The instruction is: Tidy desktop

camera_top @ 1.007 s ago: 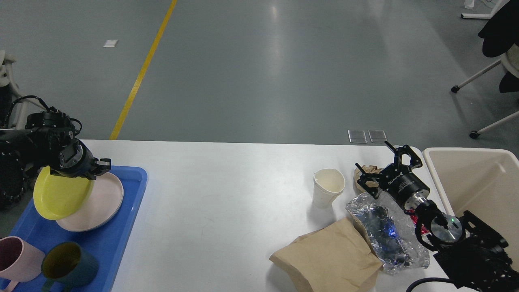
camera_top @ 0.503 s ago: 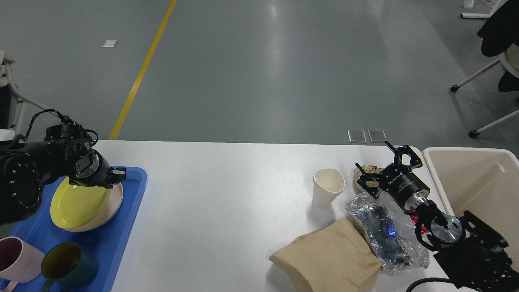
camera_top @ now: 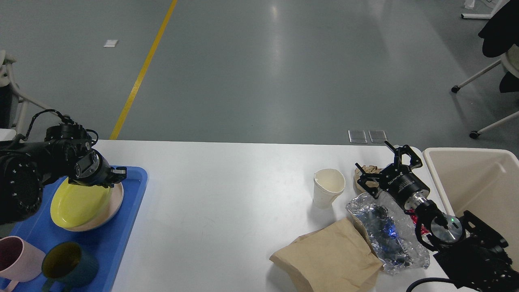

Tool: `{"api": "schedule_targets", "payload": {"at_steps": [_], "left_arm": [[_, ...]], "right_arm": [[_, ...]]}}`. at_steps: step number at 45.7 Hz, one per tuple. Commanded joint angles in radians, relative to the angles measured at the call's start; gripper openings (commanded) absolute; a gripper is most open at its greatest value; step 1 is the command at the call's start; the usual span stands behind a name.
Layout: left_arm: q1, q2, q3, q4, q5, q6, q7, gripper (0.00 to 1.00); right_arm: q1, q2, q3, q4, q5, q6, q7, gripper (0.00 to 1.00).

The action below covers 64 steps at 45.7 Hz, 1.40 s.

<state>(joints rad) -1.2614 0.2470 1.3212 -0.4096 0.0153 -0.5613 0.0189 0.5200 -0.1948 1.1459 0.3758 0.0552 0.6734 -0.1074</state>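
The white desktop fills the lower view. On its left a blue tray holds a yellow plate stacked on a pink plate. My left gripper is shut on the yellow plate's far right rim. On the right are a white paper cup, a crumpled brown paper ball, a crinkled foil wrapper and a brown paper bag. My right gripper is open, its fingers spread in the air above the paper ball.
A pink mug and a dark teal mug stand at the tray's front. A beige bin stands at the table's right end, beside my right arm. Office chairs are on the floor at the far right.
My left gripper has swung right and lowered the tilted yellow plate flat onto the pink plate; in the last half second nothing moved. The right arm has stayed still.
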Motion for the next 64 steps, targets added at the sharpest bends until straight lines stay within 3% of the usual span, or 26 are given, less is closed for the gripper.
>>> {"api": "schedule_targets", "payload": {"at_steps": [1,7,11,12,19,25,37,49,56,64], "left_arm": [[-0.006,0.002,0.001,0.000,0.000,0.021,0.001,0.49],[-0.015,0.003,0.000,-0.005,0.000,0.006,-0.004,0.64],[-0.047,0.008,0.000,-0.020,0.000,-0.029,-0.007,0.96],[-0.062,0.011,0.000,-0.029,0.000,-0.048,-0.008,0.97],[-0.179,0.002,-0.008,-0.087,0.000,-0.273,-0.013,0.97],[-0.239,-0.086,-0.117,-0.106,0.000,-0.373,-0.008,0.97],[-0.331,-0.118,-0.493,-0.098,-0.005,-0.370,-0.001,0.97],[-0.328,-0.100,-0.985,-0.063,-0.002,-0.370,0.001,0.97],[-0.335,-0.100,-1.125,0.038,-0.003,-0.368,0.003,0.97],[-0.335,-0.101,-1.176,0.164,0.006,-0.362,-0.004,0.97]], "right_arm": [[0.000,0.000,0.000,0.000,0.000,0.000,0.000,1.00],[0.000,0.000,0.000,0.000,0.000,0.000,0.000,1.00],[0.000,0.000,0.000,0.000,0.000,0.000,0.000,1.00],[0.000,0.000,0.000,0.000,0.000,0.000,0.000,1.00],[0.000,0.000,0.000,0.000,0.000,0.000,0.000,1.00],[0.000,0.000,0.000,0.000,0.000,0.000,0.000,1.00],[0.000,0.000,0.000,0.000,0.000,0.000,0.000,1.00],[0.000,0.000,0.000,0.000,0.000,0.000,0.000,1.00],[0.000,0.000,0.000,0.000,0.000,0.000,0.000,1.00],[0.000,0.000,0.000,0.000,0.000,0.000,0.000,1.00]]}}
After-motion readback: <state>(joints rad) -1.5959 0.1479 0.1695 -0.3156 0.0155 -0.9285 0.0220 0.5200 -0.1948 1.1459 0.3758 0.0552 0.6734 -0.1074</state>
